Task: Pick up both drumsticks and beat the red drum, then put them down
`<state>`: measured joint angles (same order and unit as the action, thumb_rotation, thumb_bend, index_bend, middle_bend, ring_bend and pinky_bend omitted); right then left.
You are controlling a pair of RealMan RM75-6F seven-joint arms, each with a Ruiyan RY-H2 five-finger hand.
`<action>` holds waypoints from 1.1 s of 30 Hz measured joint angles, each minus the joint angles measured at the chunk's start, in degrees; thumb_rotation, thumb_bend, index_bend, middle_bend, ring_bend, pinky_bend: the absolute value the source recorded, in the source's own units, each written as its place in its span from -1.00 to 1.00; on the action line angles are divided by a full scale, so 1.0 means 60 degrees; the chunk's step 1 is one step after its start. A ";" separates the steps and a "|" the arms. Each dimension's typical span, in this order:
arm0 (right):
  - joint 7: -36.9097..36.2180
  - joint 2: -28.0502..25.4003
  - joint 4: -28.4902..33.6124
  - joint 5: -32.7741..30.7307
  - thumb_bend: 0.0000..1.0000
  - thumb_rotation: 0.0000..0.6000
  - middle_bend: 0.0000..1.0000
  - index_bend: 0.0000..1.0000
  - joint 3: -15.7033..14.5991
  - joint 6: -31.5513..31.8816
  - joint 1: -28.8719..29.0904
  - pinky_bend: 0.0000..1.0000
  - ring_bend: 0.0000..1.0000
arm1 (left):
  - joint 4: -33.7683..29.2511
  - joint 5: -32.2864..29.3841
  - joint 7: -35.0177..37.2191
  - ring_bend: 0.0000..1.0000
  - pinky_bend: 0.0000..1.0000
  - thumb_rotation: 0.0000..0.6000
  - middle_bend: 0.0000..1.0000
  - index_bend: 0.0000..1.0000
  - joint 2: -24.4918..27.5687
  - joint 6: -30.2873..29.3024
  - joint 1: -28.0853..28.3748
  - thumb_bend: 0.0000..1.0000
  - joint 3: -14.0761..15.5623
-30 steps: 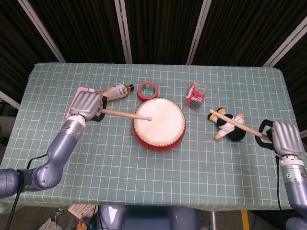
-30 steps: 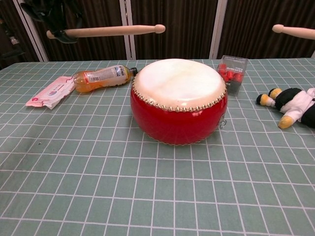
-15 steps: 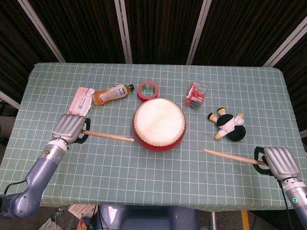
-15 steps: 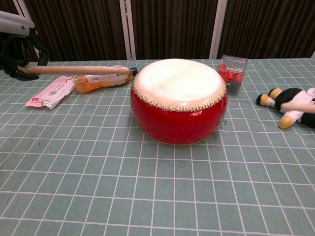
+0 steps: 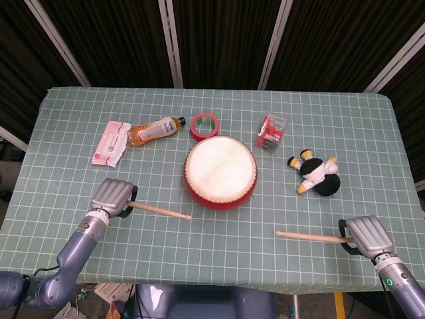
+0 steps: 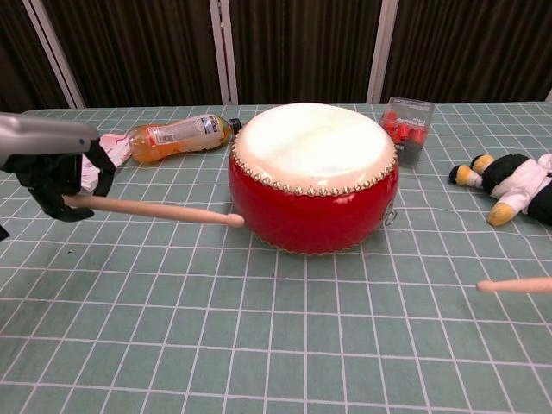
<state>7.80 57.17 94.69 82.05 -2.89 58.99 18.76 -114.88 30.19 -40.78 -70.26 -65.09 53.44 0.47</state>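
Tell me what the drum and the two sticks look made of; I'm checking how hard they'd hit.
The drum: glossy red shell, probably lacquered wood or plastic, with a cream matte skin held by a ring of metal-looking studs. The left stick and right stick: pale, bare, unvarnished-looking wood with rounded tips.

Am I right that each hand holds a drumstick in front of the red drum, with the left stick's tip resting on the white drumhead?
Not quite: the left drumstick tip is off the drumhead, low beside the red drum on its near left, as the head view shows. The rest stands: the left hand and right hand each hold a stick, the right drumstick included, in front of the drum.
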 measured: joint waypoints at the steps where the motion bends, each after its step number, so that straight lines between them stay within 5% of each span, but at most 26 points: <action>1: 0.0066 0.0072 -0.0049 -0.0048 0.08 1.00 1.00 0.94 0.0031 -0.0019 0.0023 1.00 1.00 | 0.0154 -0.0116 -0.0111 1.00 1.00 1.00 1.00 0.46 -0.0223 -0.0016 0.0027 0.09 0.0010; 16: 0.0956 0.0825 -0.0581 -0.0733 0.08 1.00 0.97 0.66 0.0313 -0.0313 0.0270 0.87 1.00 | 0.1496 -0.1016 -0.1022 1.00 1.00 1.00 1.00 0.13 -0.2006 -0.0161 0.0369 -0.14 -0.0179; 19: 0.1378 0.0902 -0.0578 -0.0901 0.05 1.00 0.83 0.45 0.0298 -0.0421 0.0316 0.73 0.93 | 0.1584 -0.1024 -0.1144 1.00 1.00 1.00 1.00 -0.01 -0.2168 -0.0200 0.0374 -0.27 -0.0173; 26: 0.2628 0.0892 -0.0311 -0.1885 -0.22 1.00 0.18 -0.43 0.0210 -0.0889 0.0470 0.12 0.32 | 0.1522 -0.1056 -0.1350 0.94 1.00 1.00 0.86 -0.40 -0.2192 -0.0336 0.0341 -0.80 -0.0127; 33: 0.3303 0.0858 -0.0008 -0.2467 -0.29 1.00 0.06 -0.64 0.0191 -0.0882 0.0557 0.00 0.20 | 0.1408 -0.1101 -0.1524 0.76 0.98 1.00 0.64 -0.55 -0.2123 -0.0466 0.0297 -0.98 -0.0065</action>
<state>27.62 62.32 94.64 67.25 -1.75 53.70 22.10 -106.43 23.58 -49.92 -83.00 -67.89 55.22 0.08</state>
